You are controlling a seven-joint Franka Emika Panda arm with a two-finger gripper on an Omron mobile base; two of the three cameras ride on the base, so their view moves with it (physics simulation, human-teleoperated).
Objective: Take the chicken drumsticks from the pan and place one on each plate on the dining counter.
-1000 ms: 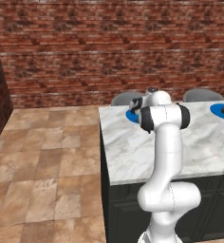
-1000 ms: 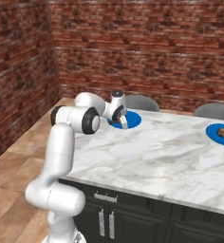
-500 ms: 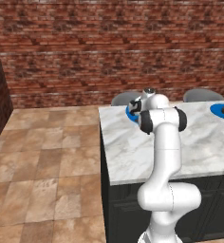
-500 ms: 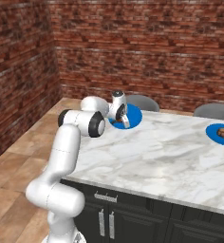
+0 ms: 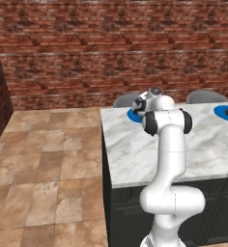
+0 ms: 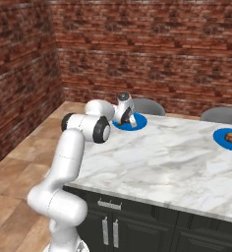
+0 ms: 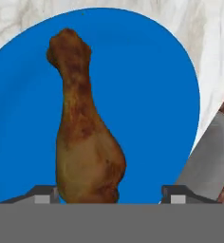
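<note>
Hand view: the tool (image 7: pixel 109 194) stands wide, tips apart at either side of a drumstick (image 7: pixel 83 128) lying on a blue plate (image 7: pixel 152 104), bone end toward 12 o'clock. Another drumstick (image 6: pixel 230 136) sits on the far plate (image 6: pixel 221 140) on the tabletop (image 6: pixel 172 167).

A white, grey-veined marble dining counter (image 6: pixel 177 162) over dark cabinet fronts fills the lower right of the right base view. Two blue plates rest directly on the slab: the near plate (image 6: pixel 137 121) at upper centre by the far edge, the far plate (image 6: pixel 221 136) at the right edge. In the hand view, marble (image 7: pixel 213 42) borders the blue disc at upper right.
</note>
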